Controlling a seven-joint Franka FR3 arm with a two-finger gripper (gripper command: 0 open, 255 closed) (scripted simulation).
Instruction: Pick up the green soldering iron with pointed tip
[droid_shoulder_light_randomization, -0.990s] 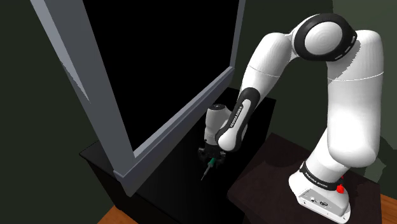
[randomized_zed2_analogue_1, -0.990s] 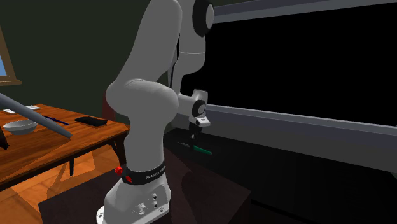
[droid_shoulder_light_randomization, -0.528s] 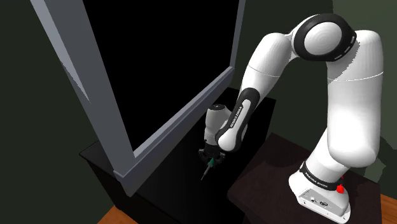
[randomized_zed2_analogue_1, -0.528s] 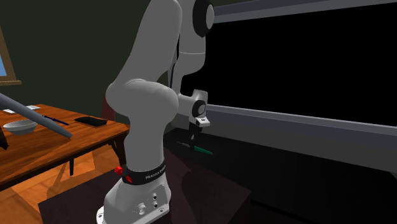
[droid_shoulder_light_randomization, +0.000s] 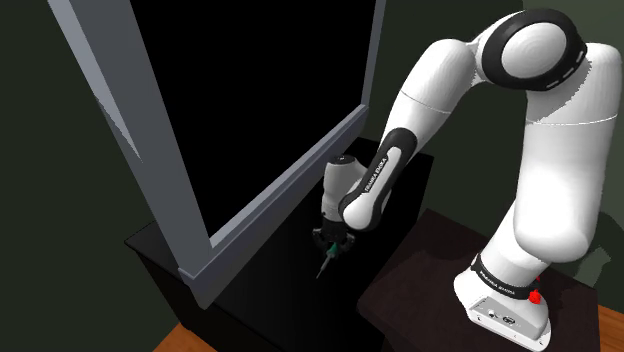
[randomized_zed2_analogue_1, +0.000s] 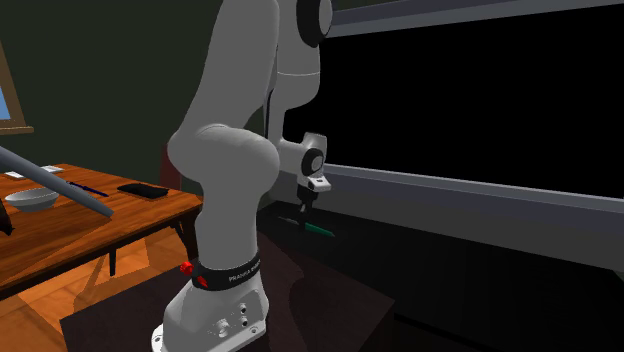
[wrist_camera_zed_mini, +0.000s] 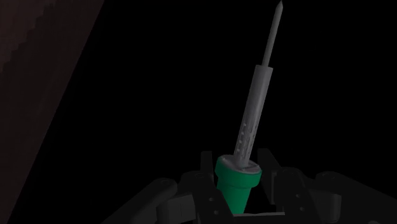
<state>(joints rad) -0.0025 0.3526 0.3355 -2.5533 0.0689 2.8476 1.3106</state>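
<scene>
Above the dark bench (droid_shoulder_light_randomization: 160, 245), black fingers (wrist_camera_zed_mini: 205, 167) pinch the green soldering iron (wrist_camera_zed_mini: 239, 184) by its handle, leaving its pointed tip free, angled downward.

Arm (droid_shoulder_light_randomization: 430, 95) angled down, jaws clamped.

Pretty tight in the shoulder view. The grey sill (droid_shoulder_light_randomization: 290, 185) slants past just upper left of the gripper (droid_shoulder_light_randomization: 329, 250), which is clamped on the iron (droid_shoulder_light_randomization: 324, 265). There's a dark counter (droid_shoulder_light_randomization: 270, 270) right below and the stand (droid_shoulder_light_randomization: 420, 270) at lower right. Open air is toward lower centre, between sill and stand.
</scene>
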